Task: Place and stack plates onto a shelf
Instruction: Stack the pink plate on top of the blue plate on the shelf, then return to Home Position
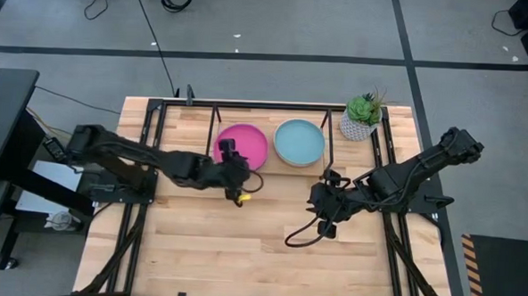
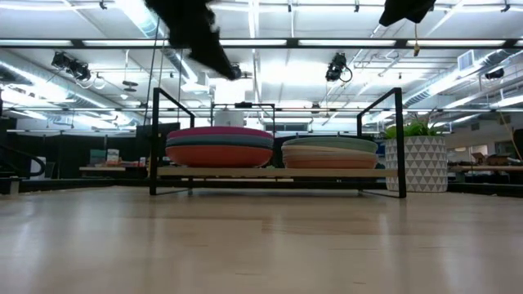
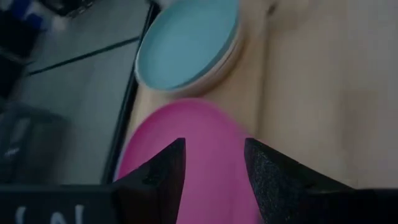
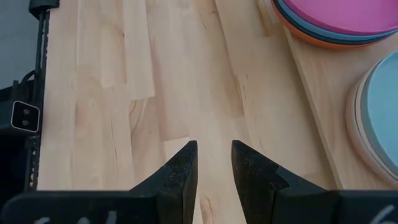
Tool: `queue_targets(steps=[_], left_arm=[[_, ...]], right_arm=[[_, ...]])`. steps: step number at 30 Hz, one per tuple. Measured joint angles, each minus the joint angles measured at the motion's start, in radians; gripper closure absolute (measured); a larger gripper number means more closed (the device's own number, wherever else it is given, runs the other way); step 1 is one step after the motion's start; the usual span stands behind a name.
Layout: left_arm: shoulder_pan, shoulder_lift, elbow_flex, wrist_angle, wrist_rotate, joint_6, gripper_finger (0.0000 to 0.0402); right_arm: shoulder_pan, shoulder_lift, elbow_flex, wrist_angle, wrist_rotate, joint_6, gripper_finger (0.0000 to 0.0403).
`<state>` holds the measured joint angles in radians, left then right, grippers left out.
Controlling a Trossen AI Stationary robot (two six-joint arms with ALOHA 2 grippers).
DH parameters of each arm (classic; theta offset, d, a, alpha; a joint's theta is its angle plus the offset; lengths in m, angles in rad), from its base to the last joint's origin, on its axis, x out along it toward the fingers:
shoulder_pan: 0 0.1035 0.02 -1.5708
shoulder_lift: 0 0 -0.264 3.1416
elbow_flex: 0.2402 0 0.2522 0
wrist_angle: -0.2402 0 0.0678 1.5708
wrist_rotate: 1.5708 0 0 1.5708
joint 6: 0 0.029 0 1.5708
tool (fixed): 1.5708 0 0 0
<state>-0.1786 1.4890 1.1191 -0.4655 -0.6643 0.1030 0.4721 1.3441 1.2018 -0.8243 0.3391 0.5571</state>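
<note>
Bare tabletop fills the near half of the scene, light wood planks with black rails along the sides. Past it, around the middle of the table, the right gripper hangs over bare wood toward the right edge, its fingers apart with nothing between them. The left gripper hovers level with it, toward the left, at the near rim of the magenta plate; its fingers stand partway apart and hold nothing (a yellow bit shows just beneath it from above, too small to identify).

Farther back, along the far edge, the shelf of black rods and a wood board carries two stacks side by side. The left stack has the magenta plate on top, a dark teal one under it and orange at the bottom, as far as the low view shows. The right stack is topped by the pale teal plate over cream or peach ones. A potted plant in a white patterned pot stands just beside the shelf, at the far right corner.
</note>
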Motion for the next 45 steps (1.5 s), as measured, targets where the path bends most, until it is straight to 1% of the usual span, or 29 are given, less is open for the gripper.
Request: queue_targets(steps=[2,4,5,8,10,14,19,23,27,30,32,36,41,45], left_arm=[[-0.027,-0.046,0.000,0.002,0.054,-0.029,0.0230],[-0.062,-0.093,-0.009,-0.004,0.093,-0.064,0.0230],[-0.080,-0.117,-0.027,0.022,0.105,-0.071,0.0230],[-0.130,-0.192,-0.138,0.141,0.155,-0.095,0.0230],[-0.162,-0.243,-0.223,0.213,0.182,-0.113,0.0230],[-0.216,-0.363,-0.344,0.300,0.183,-0.145,0.0230],[-0.253,-0.516,-0.422,0.351,0.164,-0.150,0.0230],[-0.258,-0.630,-0.481,0.396,0.153,-0.144,0.0230],[-0.257,-0.719,-0.589,0.496,0.151,-0.137,0.0230],[-0.258,-0.781,-0.675,0.558,0.152,-0.136,0.0230],[-0.258,-0.838,-0.717,0.572,0.153,-0.137,0.0230],[-0.258,-0.948,-0.785,0.571,0.157,-0.137,0.0230],[-0.258,-1.076,-0.854,0.584,0.207,-0.143,0.0235],[-0.258,-1.157,-0.909,0.579,0.218,-0.144,0.0249]], right_arm=[[0.011,0.000,0.000,0.000,0.011,0.000,0.0298],[0.037,-0.001,-0.011,0.004,0.046,-0.001,0.0298],[0.051,-0.004,-0.018,0.003,0.073,0.001,0.0298],[0.085,-0.028,-0.051,0.035,0.134,0.012,0.0298],[0.103,-0.062,-0.087,0.084,0.141,0.011,0.0298],[0.127,-0.149,-0.170,0.161,0.163,-0.014,0.0298],[0.110,-0.319,-0.305,0.263,0.182,-0.083,0.0298],[0.070,-0.458,-0.421,0.418,0.127,-0.184,0.0298],[0.010,-0.554,-0.527,0.559,0.057,-0.264,0.0298],[-0.038,-0.603,-0.589,0.587,-0.005,-0.299,0.0298],[-0.065,-0.638,-0.621,0.600,-0.036,-0.322,0.0298],[-0.103,-0.729,-0.690,0.647,-0.061,-0.371,0.0298],[-0.121,-0.849,-0.809,0.805,-0.097,-0.438,0.0298],[-0.132,-0.916,-0.906,0.894,-0.104,-0.446,0.0298]])
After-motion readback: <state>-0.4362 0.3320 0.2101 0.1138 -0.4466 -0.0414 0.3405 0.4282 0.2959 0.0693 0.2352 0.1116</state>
